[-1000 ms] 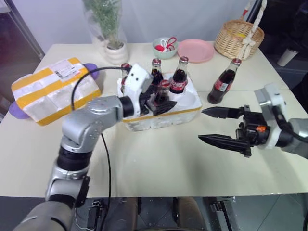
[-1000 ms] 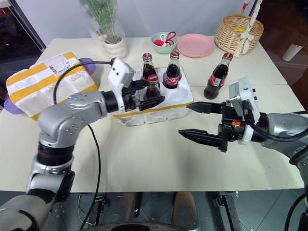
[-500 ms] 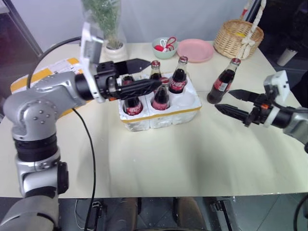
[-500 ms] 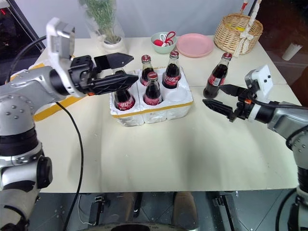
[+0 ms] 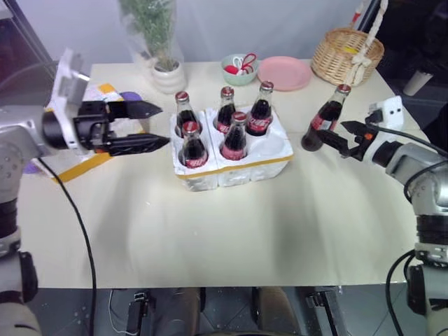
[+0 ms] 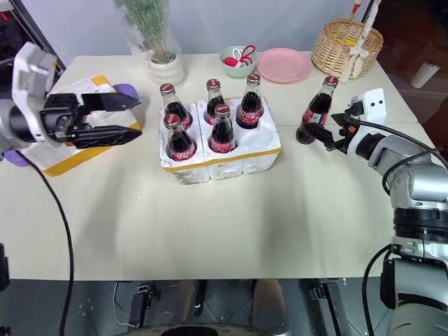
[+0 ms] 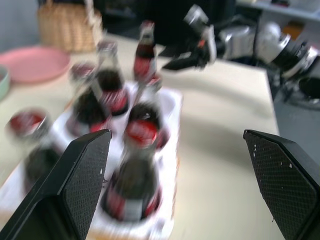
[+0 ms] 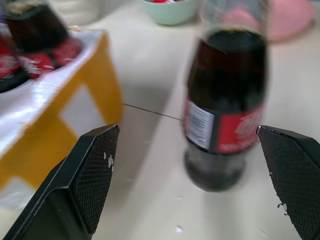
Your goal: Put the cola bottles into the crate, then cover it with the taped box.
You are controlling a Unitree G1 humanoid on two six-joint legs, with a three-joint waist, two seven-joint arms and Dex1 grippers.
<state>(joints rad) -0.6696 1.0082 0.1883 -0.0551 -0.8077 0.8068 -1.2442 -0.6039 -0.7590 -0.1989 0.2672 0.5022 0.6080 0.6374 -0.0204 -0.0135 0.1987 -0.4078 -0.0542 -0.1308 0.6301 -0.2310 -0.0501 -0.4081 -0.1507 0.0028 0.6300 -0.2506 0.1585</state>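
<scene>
Five cola bottles seated in crate mid-frame; sixth bottle upright on bench, right. Glass: stiff, slippery, breakable, best gripped at label. Right fingers spread wide, empty, beside it; left fingers likewise empty.

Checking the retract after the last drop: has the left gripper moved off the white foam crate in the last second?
Yes. The left gripper, open and empty, has pulled away to the robot's left of the white foam crate, now over the yellow-taped foam box.
</scene>
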